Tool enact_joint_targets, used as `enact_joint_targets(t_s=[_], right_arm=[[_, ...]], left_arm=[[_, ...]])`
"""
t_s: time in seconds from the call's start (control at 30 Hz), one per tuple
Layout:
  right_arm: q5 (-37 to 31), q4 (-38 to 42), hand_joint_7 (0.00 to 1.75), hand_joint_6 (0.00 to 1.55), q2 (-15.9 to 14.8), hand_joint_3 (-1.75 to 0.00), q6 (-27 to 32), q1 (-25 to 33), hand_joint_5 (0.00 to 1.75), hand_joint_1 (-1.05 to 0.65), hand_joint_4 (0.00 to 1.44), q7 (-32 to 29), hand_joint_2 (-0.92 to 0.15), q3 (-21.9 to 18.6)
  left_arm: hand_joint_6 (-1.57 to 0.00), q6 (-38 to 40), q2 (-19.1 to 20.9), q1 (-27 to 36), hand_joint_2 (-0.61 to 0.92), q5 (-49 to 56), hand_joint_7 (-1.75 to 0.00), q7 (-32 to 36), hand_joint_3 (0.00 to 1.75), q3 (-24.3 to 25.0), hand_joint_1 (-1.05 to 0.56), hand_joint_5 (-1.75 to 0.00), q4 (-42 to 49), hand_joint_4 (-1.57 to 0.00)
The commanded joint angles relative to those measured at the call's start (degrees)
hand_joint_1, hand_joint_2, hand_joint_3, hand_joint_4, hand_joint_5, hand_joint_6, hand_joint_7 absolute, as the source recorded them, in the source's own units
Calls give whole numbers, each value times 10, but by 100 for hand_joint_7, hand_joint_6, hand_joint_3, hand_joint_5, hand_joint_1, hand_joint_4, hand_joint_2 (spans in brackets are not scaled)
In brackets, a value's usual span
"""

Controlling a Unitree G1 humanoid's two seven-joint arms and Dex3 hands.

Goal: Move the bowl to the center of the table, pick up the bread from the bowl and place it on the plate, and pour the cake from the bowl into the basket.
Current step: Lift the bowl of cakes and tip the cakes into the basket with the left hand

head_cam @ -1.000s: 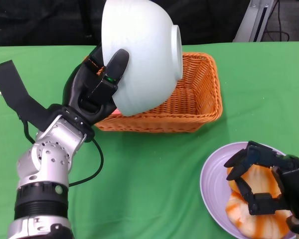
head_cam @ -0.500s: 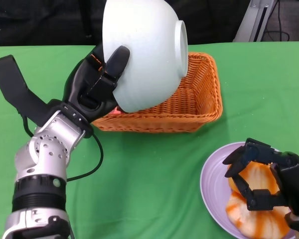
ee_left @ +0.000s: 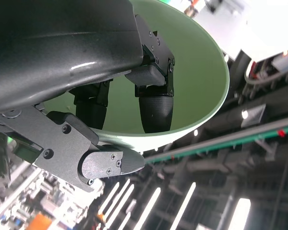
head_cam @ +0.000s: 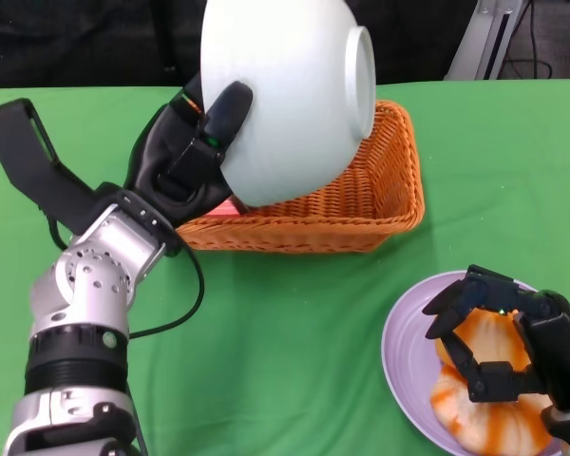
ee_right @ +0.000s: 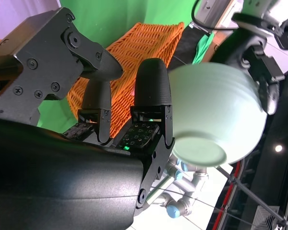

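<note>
Nearest, right robot hand: the right robot hand [head_cam: 499, 347] sits at the lower right of the head view, fingers curled down over the bread [head_cam: 484, 404]; whether they actually grip it cannot be told.
Bread: an orange-and-cream striped piece lying on the plate [head_cam: 404, 356], partly hidden under the fingers.
Plate: a lilac round plate on the green tabletop [head_cam: 294, 332], at the near right, well apart from the basket [head_cam: 380, 180].
Left arm: the silver forearm [head_cam: 81, 323] rises from the lower left, with a black cable looping beside it.
Left robot hand: the left robot hand [head_cam: 195, 152] holds the bowl [head_cam: 285, 90] by its rim, a thumb pressed on the outer wall; in the left wrist view, fingers [ee_left: 153, 108] reach inside the bowl [ee_left: 201, 76] while a thumb lies outside.
Bowl: pale white-green, lifted and tipped onto its side above the basket, its foot ring pointing to the right of the head view.
Basket: an orange woven rectangular basket on the tabletop, farther back, under the bowl; a pinkish bit [head_cam: 226, 206] shows at its near left corner, too hidden to name.
Cake: cannot tell where it lies.
</note>
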Motion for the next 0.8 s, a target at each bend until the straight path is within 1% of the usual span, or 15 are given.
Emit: enact_joint_targets(t_s=[0.03,0.17,0.27,0.3,0.33,0.5,0.63,0.8], right_arm=[[-3,3,120,85,-15,-121,2,-6,105,0,99,-9,-31,3],[-11,1,119,85,-17,-116,6,-4,105,-2,98,-20,-34,5],[-14,3,119,86,-19,-121,5,-6,104,2,99,-27,-31,6],[-14,4,119,86,-19,-122,4,-6,104,0,99,-28,-31,7],[-14,5,118,86,-19,-121,2,-7,104,0,100,-30,-31,8],[-19,6,118,86,-22,-121,5,-8,104,-1,99,-38,-31,12],[-17,11,119,85,-22,-120,5,-9,105,-1,99,-41,-33,16],[-20,11,118,86,-27,-119,6,-10,106,0,98,-44,-33,21]], left_arm=[[-69,13,11,-17,83,-18,-168,-16,70,8,-12,-175,5,-69],[-70,20,9,-20,80,-24,-167,-22,75,11,-11,-175,8,-70],[-69,26,8,-23,80,-33,-167,-31,75,14,-13,-175,16,-69],[-69,29,9,-25,81,-36,-166,-34,74,16,-14,-175,18,-69],[-68,32,9,-27,82,-39,-166,-36,70,18,-14,-175,20,-69],[-69,42,8,-33,85,-46,-164,-42,59,25,-15,-175,27,-69],[-65,56,8,-37,89,-55,-167,-41,48,31,-16,-175,30,-68],[-63,56,8,-41,90,-56,-170,-56,44,34,-15,-175,40,-66]])
